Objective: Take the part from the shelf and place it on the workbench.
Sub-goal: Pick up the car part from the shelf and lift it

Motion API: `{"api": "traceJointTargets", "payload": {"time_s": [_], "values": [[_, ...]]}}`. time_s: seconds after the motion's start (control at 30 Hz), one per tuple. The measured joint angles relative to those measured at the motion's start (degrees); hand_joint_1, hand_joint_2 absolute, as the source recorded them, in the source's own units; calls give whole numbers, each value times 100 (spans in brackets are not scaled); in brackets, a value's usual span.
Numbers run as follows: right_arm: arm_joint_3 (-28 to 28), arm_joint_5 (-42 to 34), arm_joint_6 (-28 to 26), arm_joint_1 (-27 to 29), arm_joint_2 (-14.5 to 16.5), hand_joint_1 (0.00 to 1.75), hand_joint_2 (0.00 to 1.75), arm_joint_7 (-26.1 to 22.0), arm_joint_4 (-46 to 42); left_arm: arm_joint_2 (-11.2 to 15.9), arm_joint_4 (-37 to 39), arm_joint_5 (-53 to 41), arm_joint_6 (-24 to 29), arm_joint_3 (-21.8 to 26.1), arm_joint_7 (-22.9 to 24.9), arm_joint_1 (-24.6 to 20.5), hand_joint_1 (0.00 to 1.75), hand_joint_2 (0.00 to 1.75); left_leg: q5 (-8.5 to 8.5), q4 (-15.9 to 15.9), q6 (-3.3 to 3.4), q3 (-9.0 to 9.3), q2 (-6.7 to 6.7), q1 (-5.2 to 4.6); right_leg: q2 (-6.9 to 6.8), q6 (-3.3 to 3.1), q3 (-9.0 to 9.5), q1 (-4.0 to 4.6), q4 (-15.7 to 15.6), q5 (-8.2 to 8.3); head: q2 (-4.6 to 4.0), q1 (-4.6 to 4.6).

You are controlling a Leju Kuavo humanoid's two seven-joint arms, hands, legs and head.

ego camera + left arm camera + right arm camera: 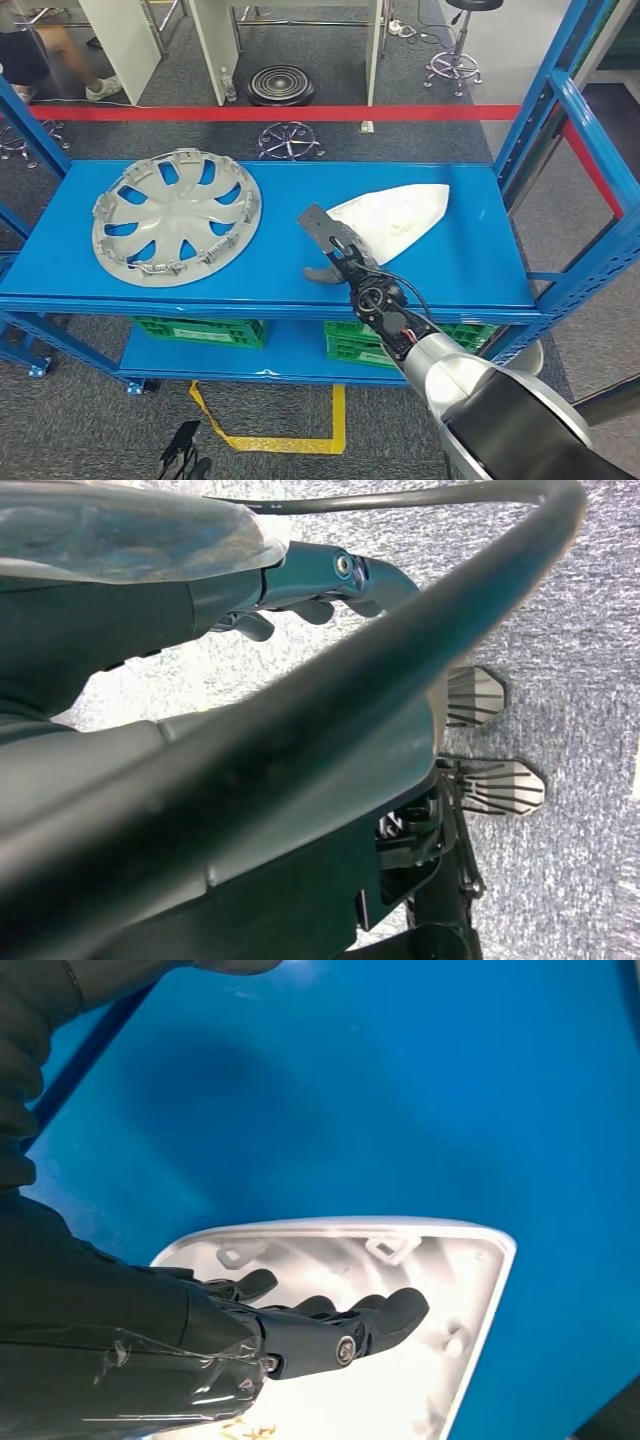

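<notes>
The right arm reaches forward from the near right, its right hand extended flat with fingers stretched out and thumb apart, holding nothing. The left hand hangs low, fingers loosely curled, nothing in them.

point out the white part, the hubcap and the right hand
white part [404,215], head view, on its broad white surface.
hubcap [176,214], head view, on its centre hub.
right hand [332,245], head view, on the middle of the hand, at the part's near end.
</notes>
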Motion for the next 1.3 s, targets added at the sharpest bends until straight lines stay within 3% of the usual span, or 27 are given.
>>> {"api": "traceJointTargets", "payload": {"time_s": [0.27,0.3,0.4,0.43,1.3], "values": [[103,42,22,0,-43,1,175,45,22,6,4,3,-9,-2,-8,4,0,0,0,0,0,0,0,0,0,0,0,0,0,0,0,-1],[111,44,22,0,-45,34,175,46,24,8,4,3,-9,-2,-8,4,0,0,0,0,0,0,0,0,0,0,0,0,0,0,0,-1],[147,48,22,-1,-58,163,175,46,31,13,6,3,-10,-3,-8,5,0,0,0,0,0,0,0,0,0,0,0,0,0,0,0,-1],[161,48,23,-2,-62,175,175,47,35,14,7,3,-10,-4,-8,5,0,0,0,0,0,0,0,0,0,0,0,0,0,0,0,-1],[210,114,73,-3,-108,175,175,60,49,22,9,11,-31,-20,-21,16,0,0,0,0,0,-1,0,0,0,0,-1,0,0,0,0,-2]]}}
